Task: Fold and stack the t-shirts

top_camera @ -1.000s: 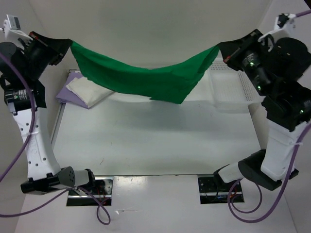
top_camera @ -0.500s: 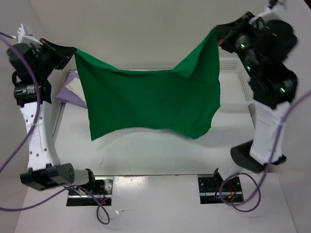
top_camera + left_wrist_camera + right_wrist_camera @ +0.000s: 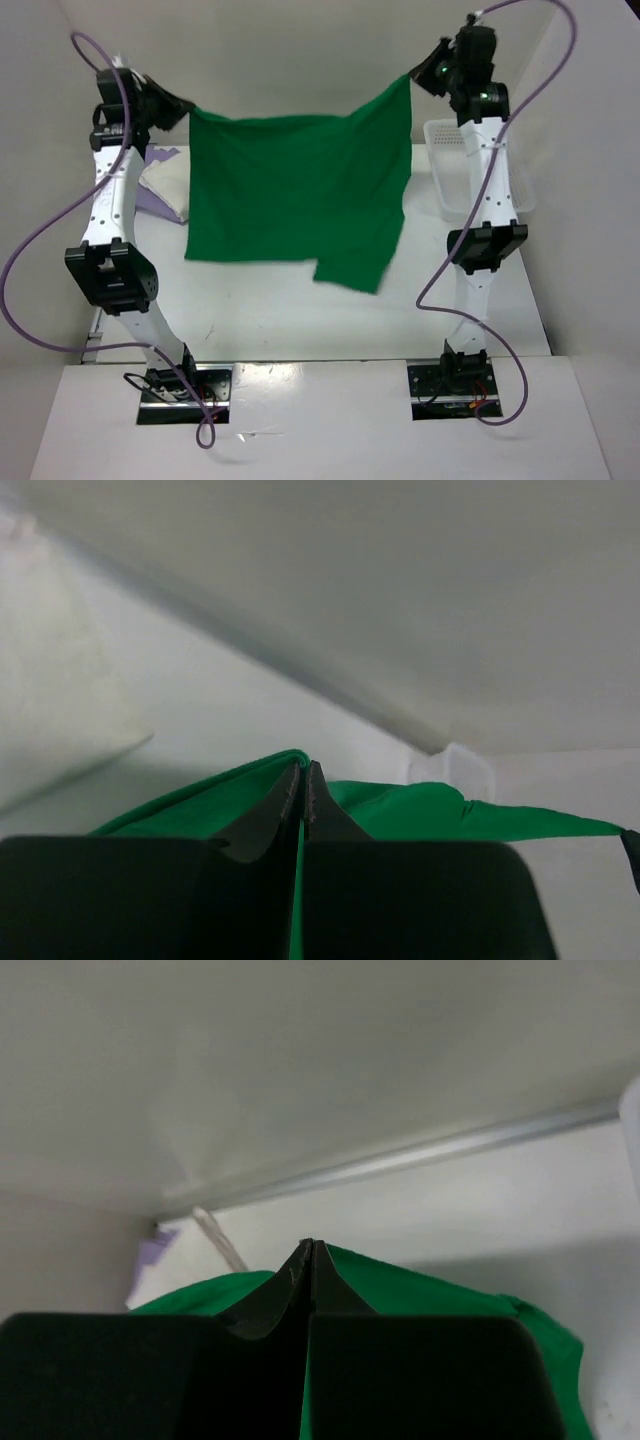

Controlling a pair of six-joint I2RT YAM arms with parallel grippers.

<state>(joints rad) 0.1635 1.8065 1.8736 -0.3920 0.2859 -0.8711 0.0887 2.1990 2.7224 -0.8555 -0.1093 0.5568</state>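
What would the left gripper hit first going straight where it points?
Only the green shirt pinched in the left gripper; beyond it the way looks free to the pale back wall, though depth is unclear.

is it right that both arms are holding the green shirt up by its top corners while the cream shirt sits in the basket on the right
Not quite. The cream shirt is not in the basket. The top view shows it lying on the purple shirt at the table's left side. The rest is right: the left gripper and right gripper hold the green shirt up by its top corners.
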